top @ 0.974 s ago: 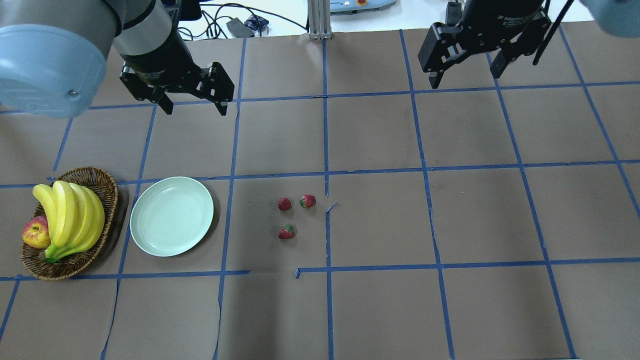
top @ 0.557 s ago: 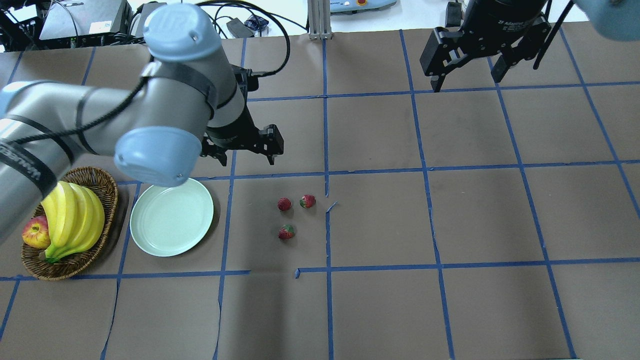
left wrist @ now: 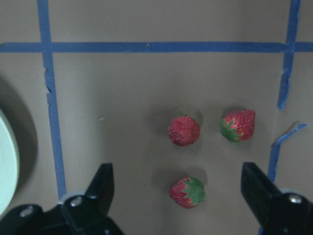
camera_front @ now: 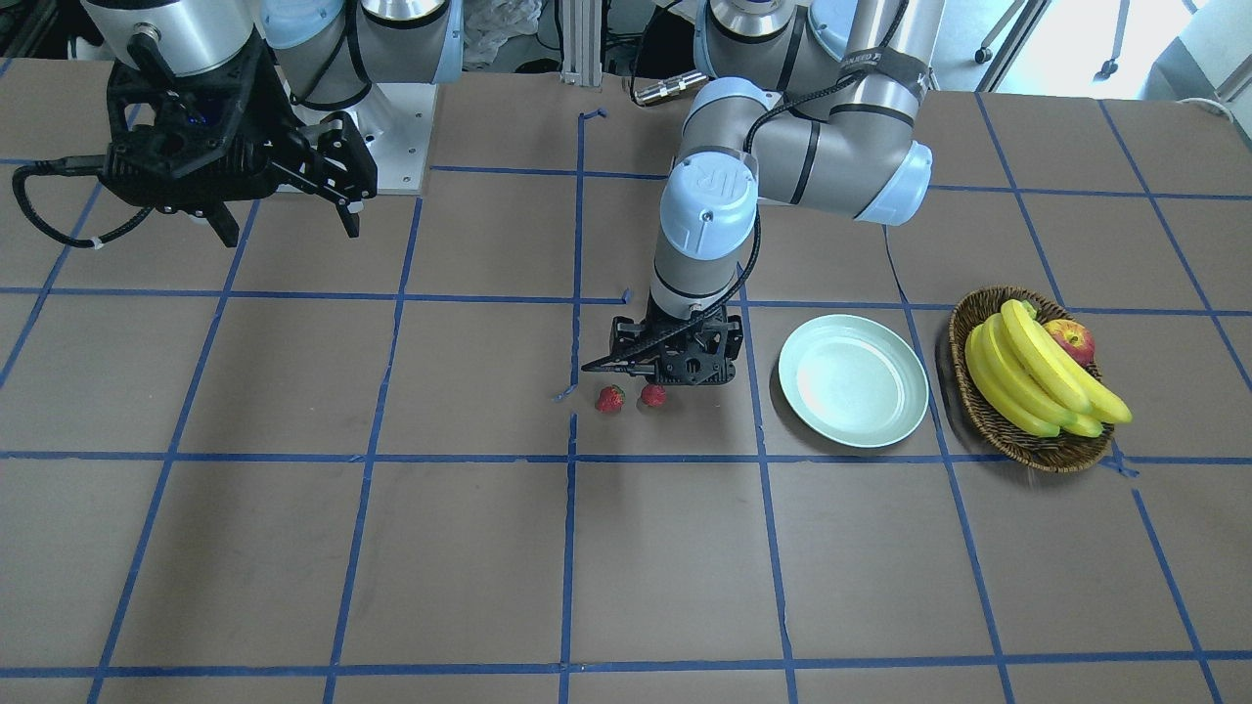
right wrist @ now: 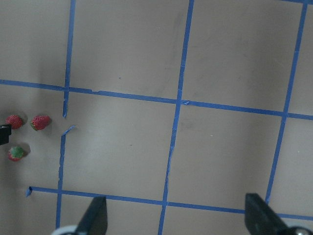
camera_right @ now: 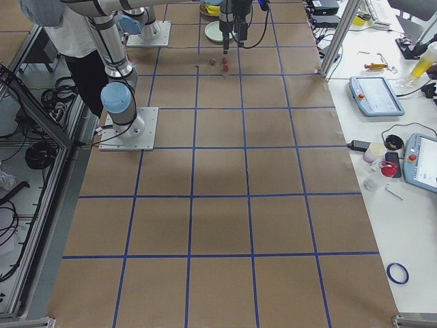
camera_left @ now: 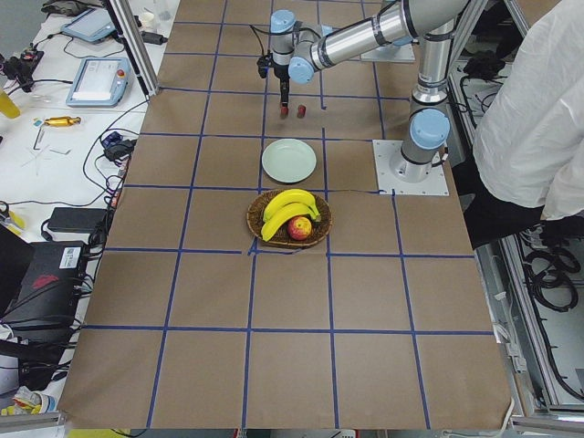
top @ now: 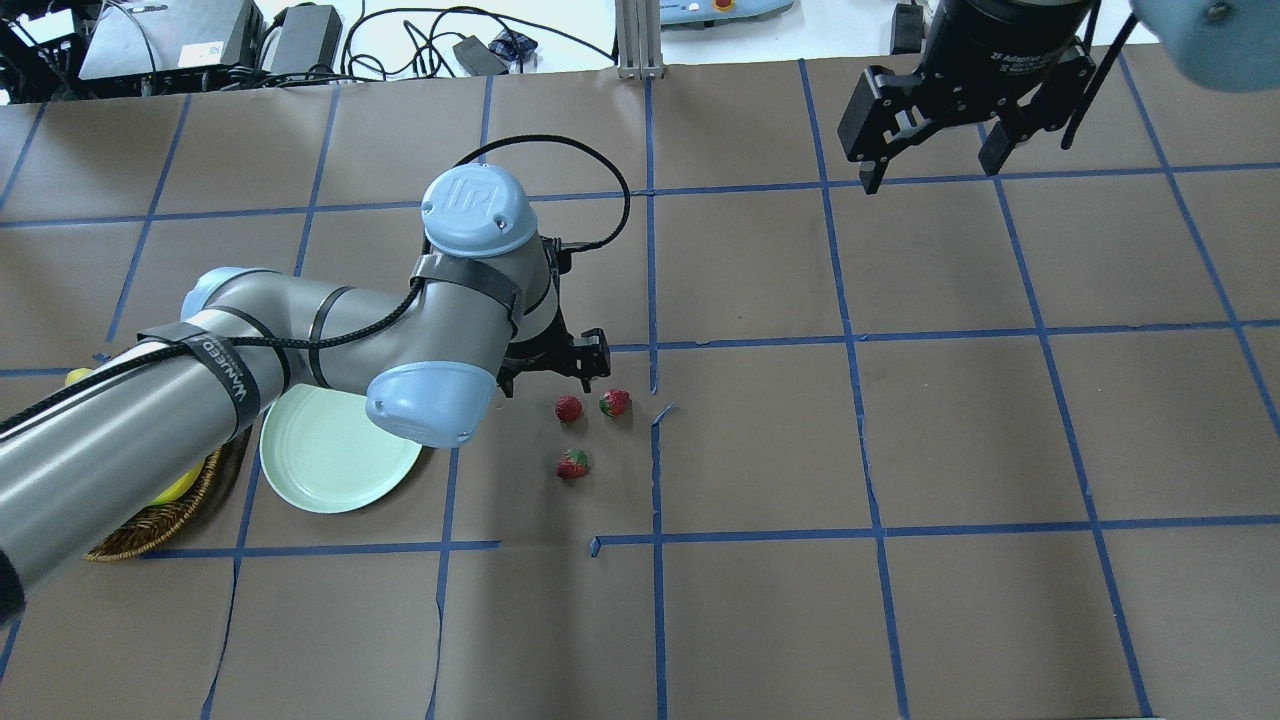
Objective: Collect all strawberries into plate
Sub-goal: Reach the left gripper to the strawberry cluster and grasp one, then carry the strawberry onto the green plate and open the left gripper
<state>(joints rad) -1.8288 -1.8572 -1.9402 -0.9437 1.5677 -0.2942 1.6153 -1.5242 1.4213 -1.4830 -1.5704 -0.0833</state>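
Three strawberries lie close together near the table's middle: one, one and one. The left wrist view shows all three: one, one and one. My left gripper is open and empty, hovering just above them, fingers spread wider than the group. It hides one berry in the front view. The mint plate lies left of the berries, partly under my left arm. My right gripper is open and empty, high at the far right.
A wicker basket with bananas and an apple stands beyond the plate, at the table's left end. Blue tape lines grid the brown table cover. An operator stands by the robot base in the side view.
My left arm swung from the far left down and right, lowering its open gripper over the strawberries; it now covers the basket in the overhead view. The right gripper barely moved.
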